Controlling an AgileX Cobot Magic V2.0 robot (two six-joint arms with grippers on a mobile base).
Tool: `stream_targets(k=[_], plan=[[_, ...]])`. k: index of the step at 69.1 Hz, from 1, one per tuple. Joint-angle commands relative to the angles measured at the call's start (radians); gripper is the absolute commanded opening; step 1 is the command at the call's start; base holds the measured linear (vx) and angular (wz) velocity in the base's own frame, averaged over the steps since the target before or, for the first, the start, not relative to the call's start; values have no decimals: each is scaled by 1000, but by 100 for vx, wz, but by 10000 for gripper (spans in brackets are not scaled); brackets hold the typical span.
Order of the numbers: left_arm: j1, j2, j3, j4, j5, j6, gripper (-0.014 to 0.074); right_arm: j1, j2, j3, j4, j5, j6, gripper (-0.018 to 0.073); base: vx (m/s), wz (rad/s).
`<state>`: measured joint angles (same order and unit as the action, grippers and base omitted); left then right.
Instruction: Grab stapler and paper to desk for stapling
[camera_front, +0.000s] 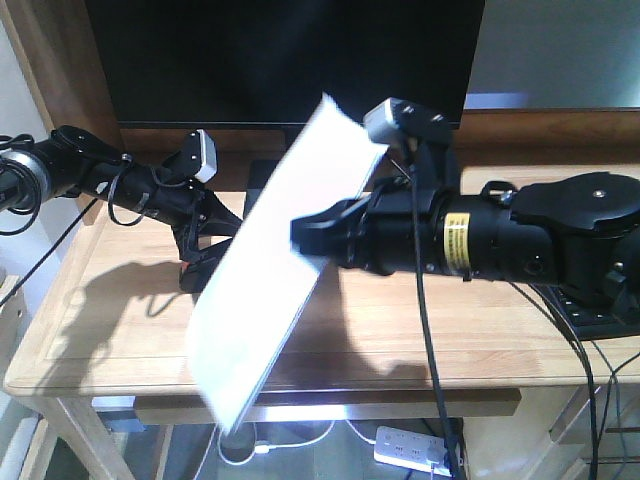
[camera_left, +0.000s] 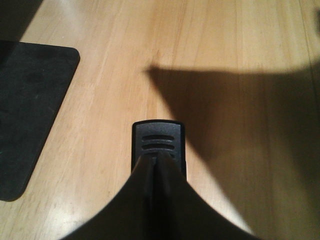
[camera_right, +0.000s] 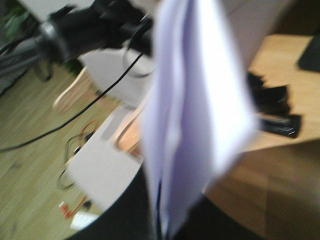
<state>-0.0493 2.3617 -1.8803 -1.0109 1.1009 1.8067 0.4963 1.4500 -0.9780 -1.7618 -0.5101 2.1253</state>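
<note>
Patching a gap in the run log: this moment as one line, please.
left gripper: shut on stapler, low at desk | right gripper: shut on paper, tilted above desk | stapling: not begun

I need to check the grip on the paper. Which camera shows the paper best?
The front-facing view: the whole paper shows, tilted above the desk, its edge held in the right end effector. The right wrist view gives only a blurred close-up of it. The left wrist view shows no paper, only a shadow.
</note>
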Motion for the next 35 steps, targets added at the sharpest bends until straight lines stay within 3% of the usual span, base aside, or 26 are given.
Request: stream_targets(k=[1,23,35], plan=[[-3,-65,-27,-64,15,-10,-6,-24,-2,-25,-37,-112,1,-3,0,0],[-3,-65,-27,-64,15,-10,-6,-216,203,-25,-37,-420,1,-3,0,0],[-3,-65,-27,-64,15,-10,-6,-297,302,-25,-37,-477,1,-3,0,0]])
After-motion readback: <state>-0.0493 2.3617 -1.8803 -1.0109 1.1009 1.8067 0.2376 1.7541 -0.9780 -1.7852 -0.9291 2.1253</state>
